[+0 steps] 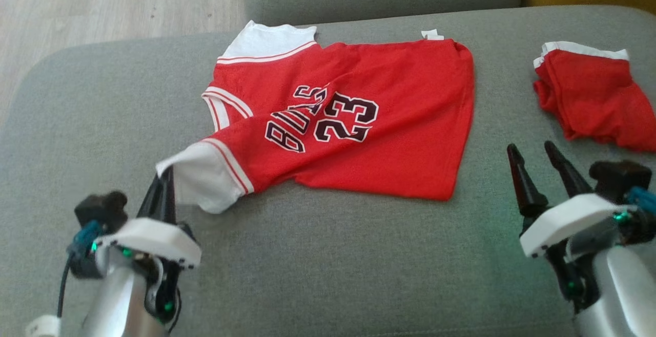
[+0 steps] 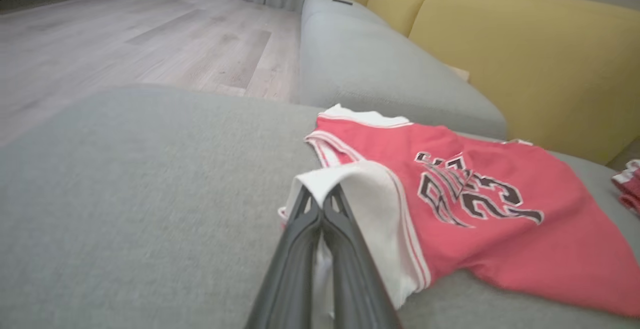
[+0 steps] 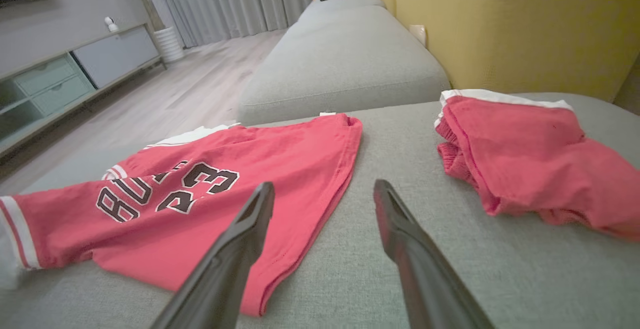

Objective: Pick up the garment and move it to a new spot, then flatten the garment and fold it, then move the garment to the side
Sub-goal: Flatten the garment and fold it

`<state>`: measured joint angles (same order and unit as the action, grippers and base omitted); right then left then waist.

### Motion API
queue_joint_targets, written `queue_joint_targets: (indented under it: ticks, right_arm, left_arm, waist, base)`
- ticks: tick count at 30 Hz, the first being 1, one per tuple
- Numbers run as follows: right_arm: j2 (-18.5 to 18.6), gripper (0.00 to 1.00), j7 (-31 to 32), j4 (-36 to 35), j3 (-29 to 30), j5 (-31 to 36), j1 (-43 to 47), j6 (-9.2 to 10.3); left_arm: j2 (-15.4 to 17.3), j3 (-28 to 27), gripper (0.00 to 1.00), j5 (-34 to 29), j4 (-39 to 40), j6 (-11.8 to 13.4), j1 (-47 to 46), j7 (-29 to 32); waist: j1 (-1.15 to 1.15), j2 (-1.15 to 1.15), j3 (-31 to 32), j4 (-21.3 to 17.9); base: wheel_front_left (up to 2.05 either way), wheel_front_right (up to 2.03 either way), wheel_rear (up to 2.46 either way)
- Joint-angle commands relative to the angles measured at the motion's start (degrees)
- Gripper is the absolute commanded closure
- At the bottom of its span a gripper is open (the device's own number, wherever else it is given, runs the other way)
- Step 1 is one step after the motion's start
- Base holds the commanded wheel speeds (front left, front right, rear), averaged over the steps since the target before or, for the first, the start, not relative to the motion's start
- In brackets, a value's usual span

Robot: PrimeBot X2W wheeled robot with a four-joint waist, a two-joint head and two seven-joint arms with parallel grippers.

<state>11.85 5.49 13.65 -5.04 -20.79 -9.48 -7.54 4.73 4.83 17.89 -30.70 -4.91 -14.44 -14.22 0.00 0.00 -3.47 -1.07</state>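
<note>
Here's the red jersey [image 1: 359, 122], spread out front-up across the middle of the grey cushion [image 1: 318, 275], mostly flat but with soft creases running through the chest. It's bright red mesh-like fabric with white sleeves, each sleeve edged by thin red-and-white stripes. In the head view the hem lies toward 2 o'clock and the neck end toward 9 o'clock. The chest print is dark with a white outline: a big "23" reads plainly, and beside it a word starting "BU", the rest caught in a fold with what looks like an "S" at the end. A white tag [image 1: 432, 34] pokes out at the hem edge, at 1 to 2 o'clock of the jersey, too small to read. Down at 8 o'clock, the left gripper [image 1: 165, 173] has its two dark fingers pinched tight together on the near white sleeve [image 1: 205, 173], and the sleeve's edge is lifted off the cushion where they grip it; the left wrist view shows the white cloth draped over the fingertips [image 2: 305, 204]. Over at 4 o'clock, the right gripper [image 1: 532, 150] has its fingers spread wide with nothing between them, just off the jersey's lower corner and not touching it. At 2 o'clock lies a second red garment [image 1: 594, 96] with a white band, bunched up and apart from the jersey. Behind it stands a yellow backrest [image 3: 525, 24], and a wooden floor [image 1: 102, 4] shows at 10 o'clock.
</note>
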Motion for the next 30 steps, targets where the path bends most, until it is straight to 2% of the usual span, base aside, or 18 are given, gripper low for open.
queue_joint_targets:
  ticks: [1,2,3,4,5,8,13,19,25,30]
  right_arm:
    - [-0.14,0.0,-0.96,-1.79,-0.48,0.21,-0.97,0.05]
    - [-0.91,0.0,-1.64,-1.58,-0.05,0.36,-0.48,0.05]
    - [-1.57,0.0,-2.41,-1.36,0.42,0.61,-0.09,0.05]
    - [-2.28,0.0,-3.32,-1.13,0.9,0.87,0.29,0.05]
    - [-3.0,0.0,-4.33,-0.91,1.36,1.15,0.62,0.05]
    - [-4.81,0.0,-7.9,-0.78,1.89,1.93,1.29,0.05]
    - [-6.57,0.0,-13.77,-1.52,2.26,3.07,1.92,0.05]
    - [-7.63,0.0,-18.32,-2.75,2.43,5.41,3.05,0.05]
    - [-8.58,0.0,-19.96,-2.88,1.83,6.26,5.81,0.05]
    - [-8.87,0.0,-20.3,-1.63,1.64,6.04,6.95,0.05]
  left_arm:
    - [1.48,-2.17,1.0,0.27,1.26,0.45,-1.84,-0.62]
    - [1.47,-2.46,1.0,0.33,0.31,0.57,-1.48,-0.66]
    - [1.43,-2.77,0.68,0.43,-0.59,0.66,-1.21,-0.69]
    - [1.32,-3.18,0.24,0.61,-1.35,0.75,-1.01,-0.72]
    - [1.17,-3.71,0.0,0.72,-1.55,0.87,-0.93,-0.73]
    - [0.38,-5.14,0.0,0.71,1.39,0.2,-0.61,-0.75]
    - [-1.02,-7.03,0.0,-1.82,13.07,-1.01,1.51,-0.76]
    - [-1.76,-5.07,0.0,-5.68,24.51,-1.64,6.03,-0.77]
    - [-1.83,-0.71,0.0,-8.67,27.81,-0.27,10.89,-0.77]
    - [-1.84,0.7,0.0,-7.38,28.69,1.05,12.66,-0.77]
  waist:
    - [0.0,0.0,-0.12,0.05]
    - [0.0,0.0,-0.23,0.09]
    - [0.0,0.0,-0.31,0.15]
    - [0.0,0.0,-0.37,0.25]
    - [0.0,0.0,-0.44,0.37]
    - [0.0,0.0,-0.59,0.84]
    - [0.0,0.0,-0.25,1.76]
    - [0.0,0.0,0.65,2.62]
    - [0.0,0.0,1.61,2.51]
    - [0.0,0.0,1.95,2.38]
  base:
    - [0.0,0.0,0.0]
    - [0.0,0.0,0.0]
    - [0.0,0.0,0.0]
    - [0.0,0.0,0.0]
    - [0.0,0.0,0.0]
    - [0.0,0.0,0.0]
    - [0.0,0.0,0.0]
    - [0.0,0.0,0.0]
    - [0.0,0.0,0.0]
    - [0.0,0.0,0.0]
